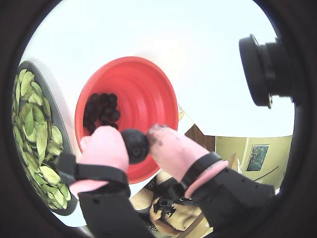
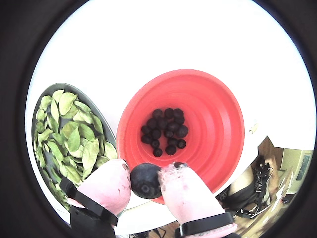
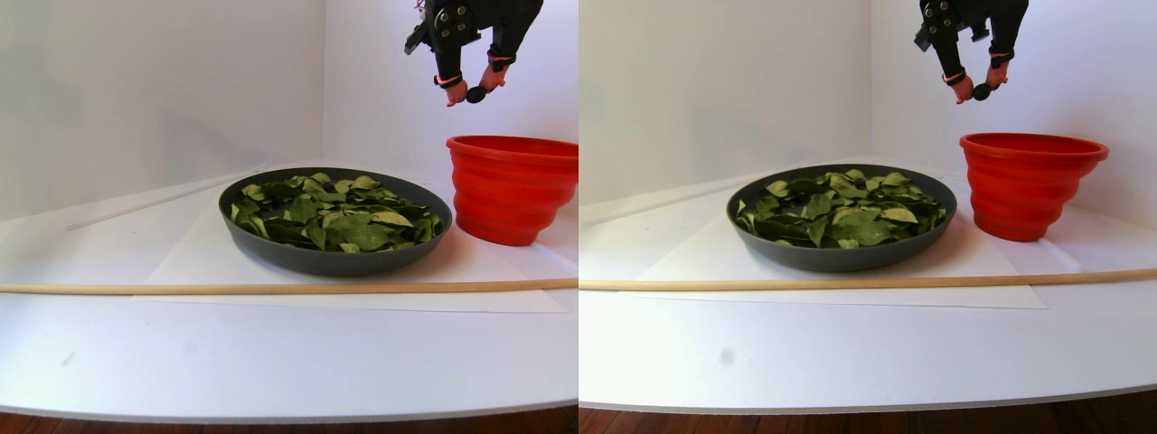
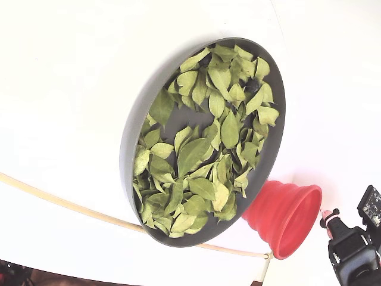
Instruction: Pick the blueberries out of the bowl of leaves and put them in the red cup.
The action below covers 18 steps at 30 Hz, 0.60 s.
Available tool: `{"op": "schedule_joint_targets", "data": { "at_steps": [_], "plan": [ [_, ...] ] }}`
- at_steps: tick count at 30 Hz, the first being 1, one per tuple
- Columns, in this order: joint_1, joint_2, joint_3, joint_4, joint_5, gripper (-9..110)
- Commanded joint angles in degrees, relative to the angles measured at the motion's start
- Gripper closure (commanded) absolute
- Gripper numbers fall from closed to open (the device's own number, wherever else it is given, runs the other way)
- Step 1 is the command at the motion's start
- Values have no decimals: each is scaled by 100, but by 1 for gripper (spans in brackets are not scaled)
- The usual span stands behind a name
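Wrist views show the claw [image 2: 146,180] clamped on one blueberry [image 2: 145,181] above the red cup [image 2: 218,129], which already holds a cluster of blueberries [image 2: 166,131]; the bowl [image 2: 99,116] of leaves [image 2: 74,139] sits just beside it.

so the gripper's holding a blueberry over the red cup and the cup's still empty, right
Not empty: in a wrist view the red cup already holds a pile of blueberries. The rest stands: the gripper holds a blueberry over the cup.
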Motion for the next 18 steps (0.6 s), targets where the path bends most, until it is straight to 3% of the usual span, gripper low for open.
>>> {"op": "schedule_joint_targets", "data": {
  "at_steps": [1, 18],
  "plan": [
    [308, 105, -431, -141, -88, 92],
    [606, 18, -431, -176, -149, 92]
  ]
}}
